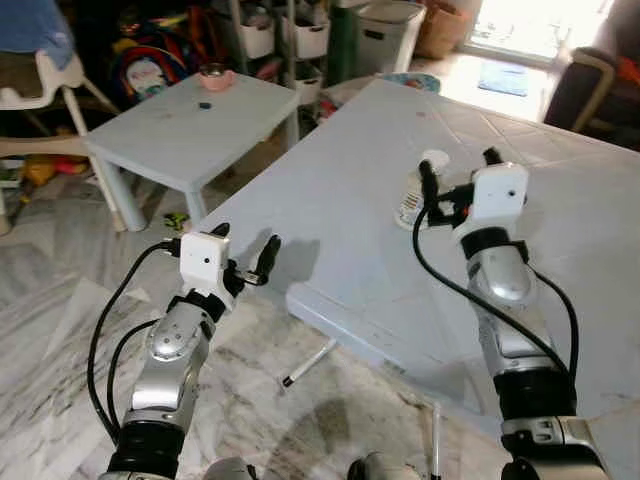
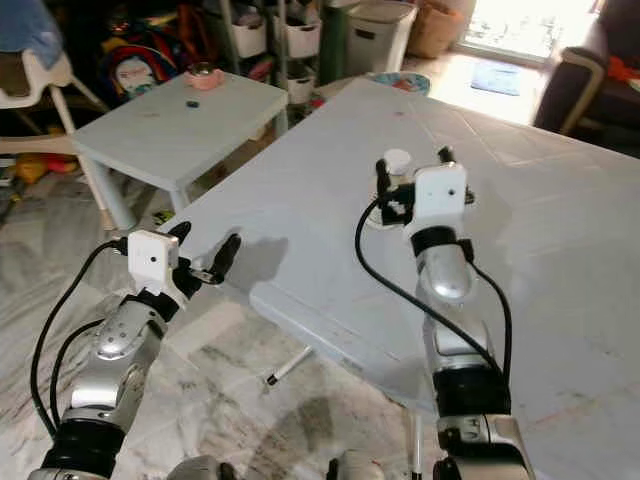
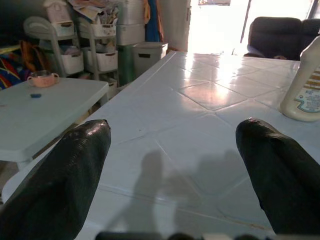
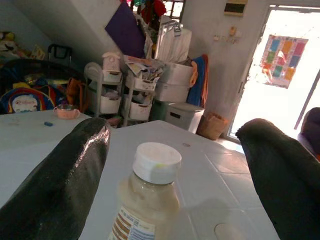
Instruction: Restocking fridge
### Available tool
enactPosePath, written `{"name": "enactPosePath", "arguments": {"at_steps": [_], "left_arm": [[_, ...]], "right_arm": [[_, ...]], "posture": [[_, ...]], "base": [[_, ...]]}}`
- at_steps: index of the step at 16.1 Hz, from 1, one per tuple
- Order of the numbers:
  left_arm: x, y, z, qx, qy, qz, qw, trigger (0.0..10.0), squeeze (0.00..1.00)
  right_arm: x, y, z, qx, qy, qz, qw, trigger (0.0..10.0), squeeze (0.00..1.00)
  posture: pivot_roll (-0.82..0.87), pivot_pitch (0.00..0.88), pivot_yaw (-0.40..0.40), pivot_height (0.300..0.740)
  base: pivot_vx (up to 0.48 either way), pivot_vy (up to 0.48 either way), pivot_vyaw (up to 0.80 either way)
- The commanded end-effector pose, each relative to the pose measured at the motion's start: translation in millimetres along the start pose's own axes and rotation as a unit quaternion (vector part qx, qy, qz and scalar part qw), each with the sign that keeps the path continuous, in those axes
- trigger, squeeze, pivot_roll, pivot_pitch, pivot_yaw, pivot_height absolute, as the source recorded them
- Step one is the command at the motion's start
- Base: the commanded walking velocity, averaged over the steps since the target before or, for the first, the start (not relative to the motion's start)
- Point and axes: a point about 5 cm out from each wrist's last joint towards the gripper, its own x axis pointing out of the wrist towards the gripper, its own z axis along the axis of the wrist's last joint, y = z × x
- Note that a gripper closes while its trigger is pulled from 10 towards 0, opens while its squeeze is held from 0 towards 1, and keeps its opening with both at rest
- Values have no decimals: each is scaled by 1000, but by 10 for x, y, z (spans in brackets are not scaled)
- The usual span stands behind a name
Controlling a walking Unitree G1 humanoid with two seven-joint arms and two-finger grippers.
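A cream bottle (image 1: 416, 192) with a white cap and a printed label stands upright on the large pale table (image 1: 340, 160). My right gripper (image 1: 458, 170) is open just short of it at cap height. In the right wrist view the bottle (image 4: 150, 200) sits between the two black fingers (image 4: 65, 185), and neither touches it. My left gripper (image 1: 246, 240) is open and holds nothing. It hovers just off the table's near left edge. In the left wrist view the bottle (image 3: 306, 85) stands far off to one side.
A small white table (image 1: 190, 120) with a pink bowl (image 1: 214, 76) stands to the left across a gap of marble floor (image 1: 60, 300). A high chair (image 1: 45, 85), storage shelves (image 1: 285, 35), a bin (image 1: 390, 30) and a dark sofa (image 1: 590, 85) line the back.
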Motion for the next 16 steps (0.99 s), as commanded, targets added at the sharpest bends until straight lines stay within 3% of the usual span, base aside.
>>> {"name": "enactPosePath", "arguments": {"at_steps": [1, 9, 16], "left_arm": [[-15, 29, 39, 10, -2, 0, 1000, 10000, 0], [-69, 79, 43, 33, 15, -19, 999, 10000, 0], [-116, 81, 42, 37, 21, -20, 999, 10000, 0]], "right_arm": [[37, -11, -14, 4, 4, -1, 1000, 10000, 0], [444, 1, 75, 37, 16, -3, 999, 10000, 0], [645, -2, 52, 44, 45, -35, 997, 10000, 0]], "posture": [[19, 32, -19, 740], [56, 52, 16, 740], [80, 62, 15, 740]], "base": [[0, 0, 0], [0, 0, 0], [0, 0, 0]]}}
